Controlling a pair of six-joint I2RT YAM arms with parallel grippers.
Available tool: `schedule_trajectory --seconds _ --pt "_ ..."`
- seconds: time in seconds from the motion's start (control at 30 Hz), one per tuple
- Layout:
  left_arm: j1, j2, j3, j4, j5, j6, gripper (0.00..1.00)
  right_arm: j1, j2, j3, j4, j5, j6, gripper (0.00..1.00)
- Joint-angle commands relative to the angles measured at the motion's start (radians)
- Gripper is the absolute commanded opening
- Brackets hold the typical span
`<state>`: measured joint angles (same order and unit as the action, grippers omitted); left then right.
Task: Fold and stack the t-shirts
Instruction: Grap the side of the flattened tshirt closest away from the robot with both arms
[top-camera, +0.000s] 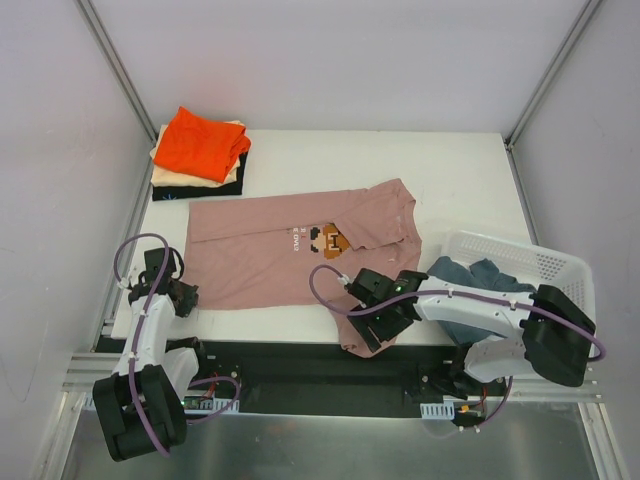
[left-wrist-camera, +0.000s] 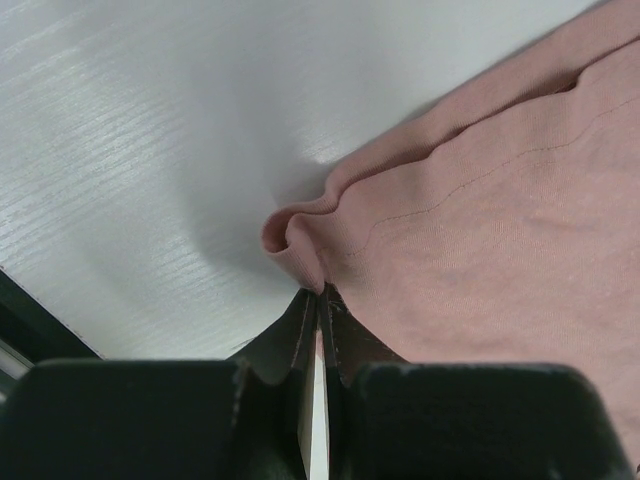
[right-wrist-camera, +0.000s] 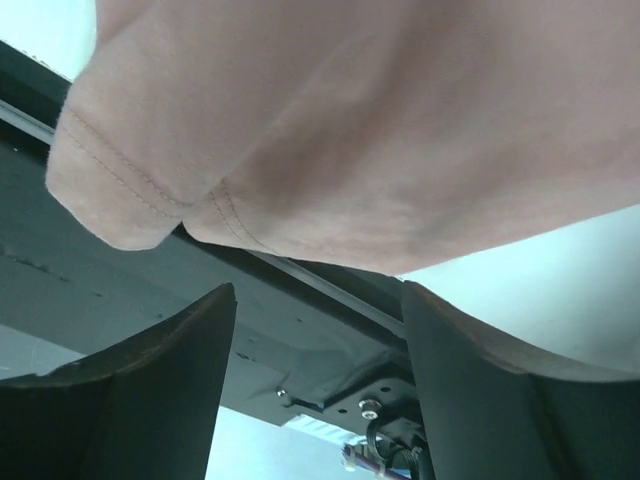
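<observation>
The dusty pink t-shirt (top-camera: 270, 250) lies spread flat across the middle of the table, its pixel-art print (top-camera: 322, 240) facing up. My left gripper (top-camera: 186, 296) is at the shirt's near left corner. In the left wrist view it (left-wrist-camera: 322, 293) is shut on a small bunched fold of the pink cloth (left-wrist-camera: 500, 230). My right gripper (top-camera: 366, 330) is at the shirt's near right corner, which hangs over the table's front edge. In the right wrist view it (right-wrist-camera: 318, 295) is open, with the pink hem (right-wrist-camera: 380, 130) just beyond the fingertips and not touching them.
A folded stack stands at the back left: an orange tee (top-camera: 200, 142) on top, a cream tee (top-camera: 160, 150) and a black tee (top-camera: 195, 188) under it. A white mesh basket (top-camera: 545, 262) at the right holds a slate blue tee (top-camera: 480, 275). The metal frame rail (top-camera: 300, 370) runs below the table's front edge.
</observation>
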<state>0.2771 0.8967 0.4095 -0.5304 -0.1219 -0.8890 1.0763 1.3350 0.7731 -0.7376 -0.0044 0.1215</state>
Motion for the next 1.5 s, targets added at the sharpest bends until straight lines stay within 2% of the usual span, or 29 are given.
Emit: schedule_trajectory --seconds 0.0,0.27,0.6,0.73,0.77,0.8,0.87,0.9,1.13,1.47 --pt "0.007 0.001 0.006 0.013 0.005 0.022 0.00 0.048 -0.004 -0.023 0.084 -0.024 0.090 0.69" --pt "0.007 -0.004 0.003 0.013 0.002 0.032 0.00 0.137 0.087 -0.003 0.144 -0.051 0.127 0.64" --pt "0.008 -0.015 0.005 0.015 0.002 0.030 0.00 0.136 0.204 0.081 0.092 0.237 0.243 0.43" --pt "0.007 -0.016 0.006 0.017 -0.001 0.028 0.00 0.136 0.230 0.101 0.090 0.296 0.280 0.39" --pt "0.005 -0.015 0.008 0.017 -0.002 0.030 0.00 0.134 0.239 0.107 0.086 0.305 0.283 0.30" --pt "0.007 -0.016 0.008 0.017 -0.002 0.032 0.00 0.135 0.254 0.112 0.083 0.307 0.283 0.17" --pt "0.007 -0.018 0.009 0.017 -0.001 0.032 0.00 0.136 0.257 0.114 0.075 0.290 0.277 0.10" --pt "0.007 -0.018 0.009 0.015 -0.001 0.032 0.00 0.136 0.245 0.111 0.072 0.285 0.276 0.01" --pt "0.007 -0.028 0.011 0.017 0.022 0.028 0.00 0.122 0.139 0.109 -0.003 0.287 0.242 0.01" --pt "0.007 -0.035 0.048 0.017 0.042 0.007 0.00 -0.051 0.069 0.218 -0.049 0.319 0.057 0.01"
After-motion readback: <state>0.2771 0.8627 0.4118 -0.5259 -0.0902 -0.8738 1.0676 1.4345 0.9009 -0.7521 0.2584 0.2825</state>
